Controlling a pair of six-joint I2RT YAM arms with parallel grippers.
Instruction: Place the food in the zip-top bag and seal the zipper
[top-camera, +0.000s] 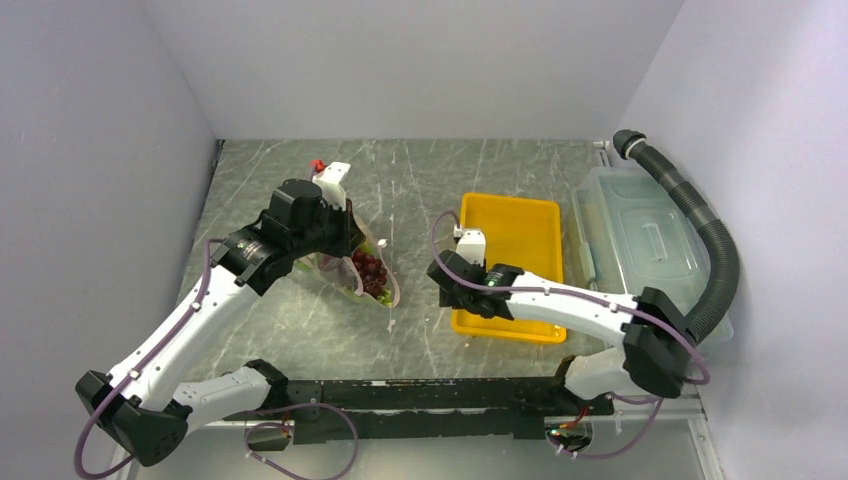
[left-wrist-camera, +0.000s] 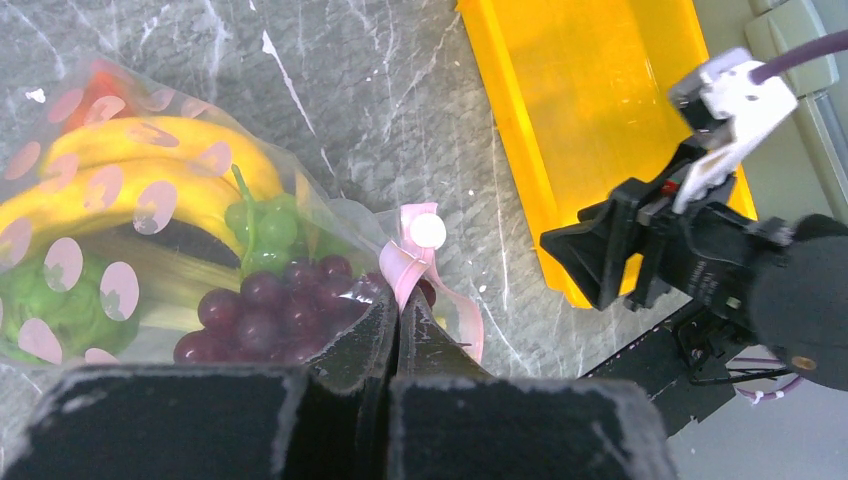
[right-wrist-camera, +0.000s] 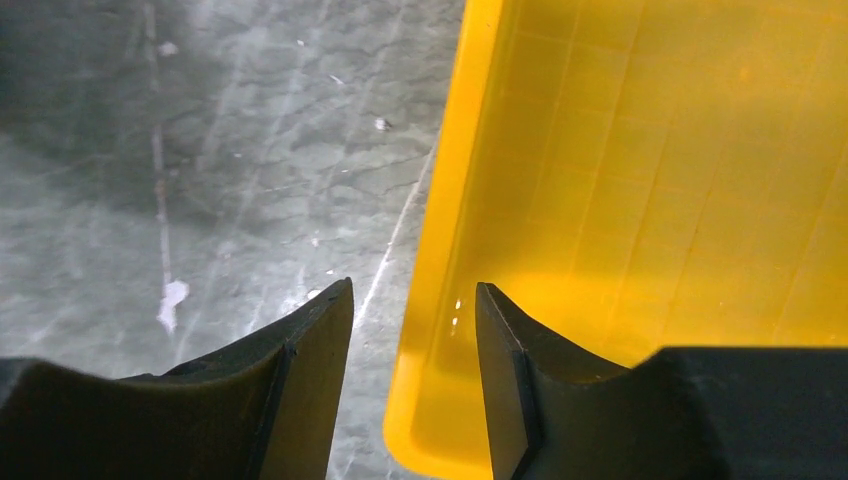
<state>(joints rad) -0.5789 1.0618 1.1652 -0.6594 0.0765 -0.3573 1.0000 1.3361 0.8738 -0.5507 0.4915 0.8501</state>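
Your left gripper (left-wrist-camera: 393, 335) has its jaws pressed together, pinching the pink zipper (left-wrist-camera: 415, 268) at the mouth of the zip-top bag (left-wrist-camera: 340, 215). The strip loops up out of the fingertips, with a small white round piece on it.

Inside the clear, pink-spotted plastic, the purple grapes (left-wrist-camera: 270, 310) sit right against the jaws. The green grapes (left-wrist-camera: 262, 222) are just above them and the yellow bananas (left-wrist-camera: 150, 165) beyond. A leafy green piece (left-wrist-camera: 50, 300) is off to one side, and something red-orange (left-wrist-camera: 95, 90) shows at the far end.

Your right gripper (right-wrist-camera: 412, 300) has its jaws parted with nothing between them. It straddles the left rim of the yellow tray (right-wrist-camera: 650, 150), one finger over the grey marbled table (right-wrist-camera: 200, 150) and the other over the tray floor. You can't tell whether either touches.

From above, the bag lies on the table left of the tray, apart from it, and the translucent lidded bin (top-camera: 640, 240) stands just beside the tray's right side.
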